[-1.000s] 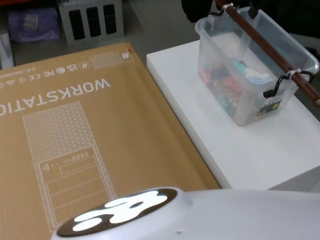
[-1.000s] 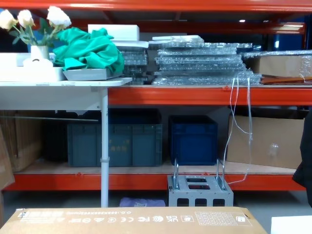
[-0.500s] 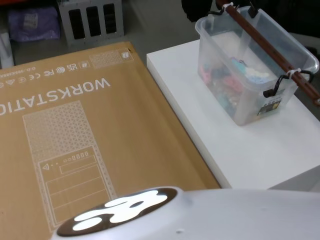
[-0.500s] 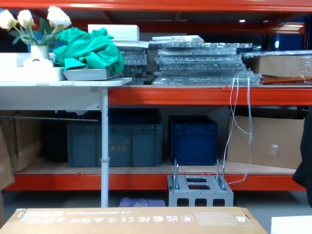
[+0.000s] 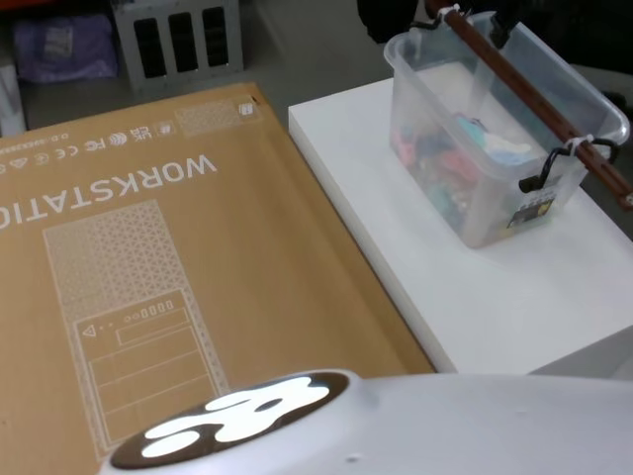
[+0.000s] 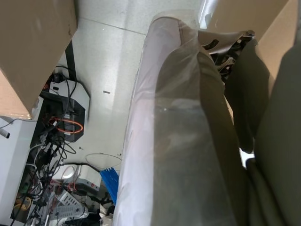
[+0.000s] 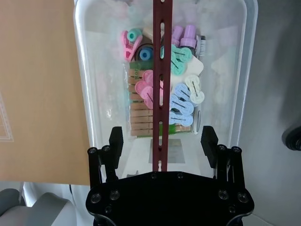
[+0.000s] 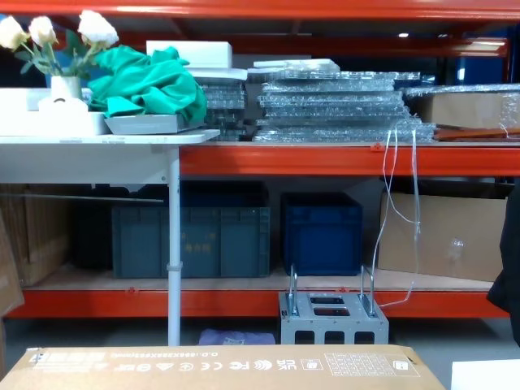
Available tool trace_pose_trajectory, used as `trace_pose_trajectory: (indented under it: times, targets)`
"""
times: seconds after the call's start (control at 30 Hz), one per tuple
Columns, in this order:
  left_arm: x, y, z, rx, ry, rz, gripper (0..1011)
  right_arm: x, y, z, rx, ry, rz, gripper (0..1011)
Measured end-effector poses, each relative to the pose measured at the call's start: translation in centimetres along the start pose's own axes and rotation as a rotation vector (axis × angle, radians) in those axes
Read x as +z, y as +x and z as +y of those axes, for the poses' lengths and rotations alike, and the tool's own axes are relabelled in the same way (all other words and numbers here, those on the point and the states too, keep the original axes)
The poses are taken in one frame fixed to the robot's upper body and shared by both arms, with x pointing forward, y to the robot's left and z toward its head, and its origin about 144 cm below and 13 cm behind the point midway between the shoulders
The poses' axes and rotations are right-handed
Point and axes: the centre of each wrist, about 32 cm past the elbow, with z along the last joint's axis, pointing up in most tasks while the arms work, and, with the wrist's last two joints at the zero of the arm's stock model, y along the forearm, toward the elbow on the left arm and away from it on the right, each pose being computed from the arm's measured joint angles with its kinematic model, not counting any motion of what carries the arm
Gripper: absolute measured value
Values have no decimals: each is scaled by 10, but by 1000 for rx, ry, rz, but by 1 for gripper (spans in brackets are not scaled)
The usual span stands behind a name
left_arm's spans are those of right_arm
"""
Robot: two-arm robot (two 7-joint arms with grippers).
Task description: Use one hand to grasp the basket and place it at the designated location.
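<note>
Below my right gripper [image 7: 162, 137], jaws spread wide, I see the basket [image 7: 81, 66] on the white desk [image 5: 475, 297], its brown bar [image 7: 157, 56] running midway between the jaws

We face an orange-red steel rack [image 8: 325, 158] under indoor light, its upper shelf stacked with bubble-wrapped sheets [image 8: 333, 106], its lower shelf holding blue-grey crates [image 8: 191, 240] and a cardboard box [image 8: 443, 236]. A white table [image 8: 106, 150] at our left carries a green cloth [image 8: 150, 81] and white flowers [image 8: 99, 27]. A small grey metal crate [image 8: 333, 321] stands on the grey floor [image 8: 97, 333].
</note>
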Motion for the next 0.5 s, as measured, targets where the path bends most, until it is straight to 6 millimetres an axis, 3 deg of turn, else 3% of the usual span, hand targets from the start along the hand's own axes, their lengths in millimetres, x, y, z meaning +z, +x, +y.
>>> trace_pose_trajectory:
  times: [0.5]
  targets:
    - [0,0,0,0,0,0,0,-1,15,34,117,-7,-12,1000]
